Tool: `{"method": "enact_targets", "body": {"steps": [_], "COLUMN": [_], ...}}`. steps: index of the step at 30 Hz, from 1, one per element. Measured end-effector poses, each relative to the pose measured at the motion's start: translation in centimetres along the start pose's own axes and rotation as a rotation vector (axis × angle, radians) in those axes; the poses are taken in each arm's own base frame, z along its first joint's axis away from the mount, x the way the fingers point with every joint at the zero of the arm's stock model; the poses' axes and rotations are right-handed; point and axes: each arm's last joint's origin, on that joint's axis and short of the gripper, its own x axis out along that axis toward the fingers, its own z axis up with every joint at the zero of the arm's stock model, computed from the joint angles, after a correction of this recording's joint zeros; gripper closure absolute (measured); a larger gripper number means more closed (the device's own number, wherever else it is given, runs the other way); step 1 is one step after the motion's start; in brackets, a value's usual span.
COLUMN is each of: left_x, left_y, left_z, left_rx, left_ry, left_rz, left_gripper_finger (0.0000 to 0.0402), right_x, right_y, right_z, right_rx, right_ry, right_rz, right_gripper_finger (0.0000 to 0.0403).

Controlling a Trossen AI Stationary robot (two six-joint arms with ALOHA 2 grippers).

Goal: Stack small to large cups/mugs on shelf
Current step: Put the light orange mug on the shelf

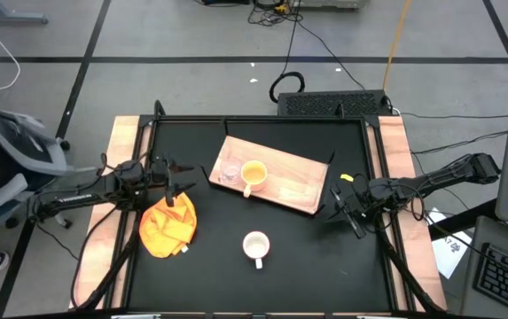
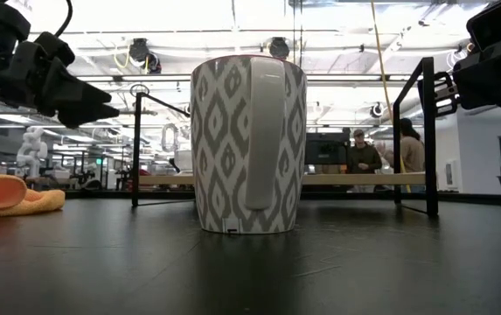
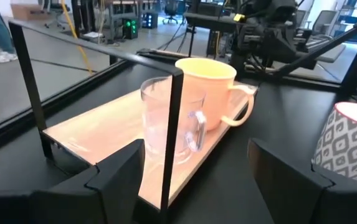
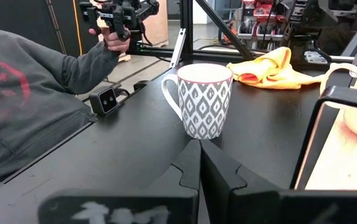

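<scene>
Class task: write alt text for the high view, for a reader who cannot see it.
Overhead view of a black table: a clear glass cup and a yellow mug stand on a wooden board, a white mug stands off it, near an orange cloth. The open left hand and shut right hand flank the board.

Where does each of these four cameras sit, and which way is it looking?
High view: overhead, looking straight down at the wooden board, both arms showing.
Low view: at tabletop height, facing the white patterned mug; dark arm parts at the top corners.
Left wrist view: on the left arm, looking past its open left claw at the clear glass cup and yellow mug.
Right wrist view: on the right arm, past its shut right claw.
Shared: low and right wrist views both show the white mug.
</scene>
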Motion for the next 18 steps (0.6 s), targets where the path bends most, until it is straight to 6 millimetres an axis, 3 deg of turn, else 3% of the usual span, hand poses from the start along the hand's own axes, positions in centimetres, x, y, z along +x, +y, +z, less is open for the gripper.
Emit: {"method": "enact_targets", "body": {"steps": [10, 13, 18], "left_x": [0.0, 0.01, 0.01], "left_y": [0.02, 0.01, -0.08], "left_z": [-0.05, -0.05, -0.02], "left_rx": [-0.004, 0.006, 0.027], "left_ry": [0.005, 0.005, 0.004], "left_rz": [0.006, 0.001, -0.029], "left_gripper_finger": [0.0132, 0.018, 0.0307], "right_x": [0.0, 0.0, 0.0], "right_y": [0.0, 0.0, 0.0], "right_z": [0.04, 0.05, 0.05], "right_rx": [-0.002, -0.002, -0.003], "right_ry": [-0.005, -0.005, -0.005], "right_rz": [0.0, 0.0, 0.0], "right_gripper_finger": [0.0403, 0.0403, 0.0403]}}
